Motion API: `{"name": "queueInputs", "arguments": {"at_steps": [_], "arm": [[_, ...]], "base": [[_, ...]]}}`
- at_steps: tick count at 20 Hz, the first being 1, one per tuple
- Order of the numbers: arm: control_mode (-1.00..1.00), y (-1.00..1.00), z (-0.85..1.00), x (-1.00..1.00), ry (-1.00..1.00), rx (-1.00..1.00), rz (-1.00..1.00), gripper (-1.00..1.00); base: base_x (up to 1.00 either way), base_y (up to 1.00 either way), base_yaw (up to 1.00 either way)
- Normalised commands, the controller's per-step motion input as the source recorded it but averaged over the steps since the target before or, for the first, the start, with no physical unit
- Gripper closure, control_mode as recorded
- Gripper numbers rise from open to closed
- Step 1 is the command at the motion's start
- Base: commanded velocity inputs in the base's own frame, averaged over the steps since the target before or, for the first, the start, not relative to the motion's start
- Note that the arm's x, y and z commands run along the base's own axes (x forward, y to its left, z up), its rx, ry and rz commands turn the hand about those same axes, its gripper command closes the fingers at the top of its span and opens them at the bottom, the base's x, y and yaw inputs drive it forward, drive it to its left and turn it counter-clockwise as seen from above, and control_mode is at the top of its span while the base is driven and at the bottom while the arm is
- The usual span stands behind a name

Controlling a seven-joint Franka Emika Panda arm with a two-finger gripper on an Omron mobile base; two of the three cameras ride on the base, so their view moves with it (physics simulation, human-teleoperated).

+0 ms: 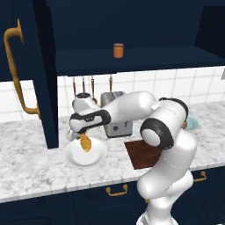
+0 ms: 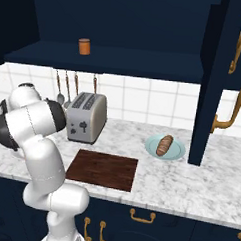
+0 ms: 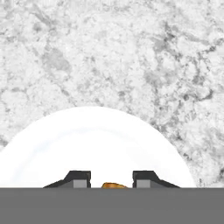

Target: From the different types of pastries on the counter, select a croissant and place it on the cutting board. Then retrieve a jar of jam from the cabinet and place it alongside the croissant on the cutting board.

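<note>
Golden croissant (image 1: 85,142) sits between my gripper (image 1: 83,139) fingers, which I read as closed on it; in the hand view its tip shows between the two dark tips. It hangs just above the white plate (image 1: 97,159), so I judge the pick made. Right of the plate, beside the toaster (image 1: 116,118), lies the cutting board (image 1: 143,154), bare and near enough for a short carry. Up in the open cabinet (image 1: 132,59) the jar of jam (image 1: 117,50) waits on its shelf.

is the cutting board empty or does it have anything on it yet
Empty: the cutting board lies bare in the right base view; the croissant hangs over the white plate.
</note>
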Motion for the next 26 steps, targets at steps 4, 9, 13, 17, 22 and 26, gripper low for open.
{"name": "queueInputs", "arguments": {"at_steps": [4, 9, 13, 17, 22, 26], "arm": [[-1.0, -0.05, 1.0, 0.45, 0.34, -0.04, 0.0, 1.0], [-1.0, -0.17, 0.18, 0.15, 0.27, -0.22, 0.02, 1.0], [-1.0, -0.24, -0.13, 0.01, 0.08, -0.28, 0.0, 1.0], [-1.0, -0.57, -0.04, -0.45, -0.31, -0.07, 0.05, 1.0], [-1.0, -0.77, -0.17, -0.9, -0.53, 0.0, 0.03, 1.0], [-1.0, -0.88, -0.1, -0.93, -0.38, 0.02, 0.02, 1.0]], "base": [[0.0, 0.0, 0.0], [0.0, 0.0, 0.0], [0.0, 0.0, 0.0], [0.0, 0.0, 0.0], [0.0, 0.0, 0.0], [0.0, 0.0, 0.0]]}}
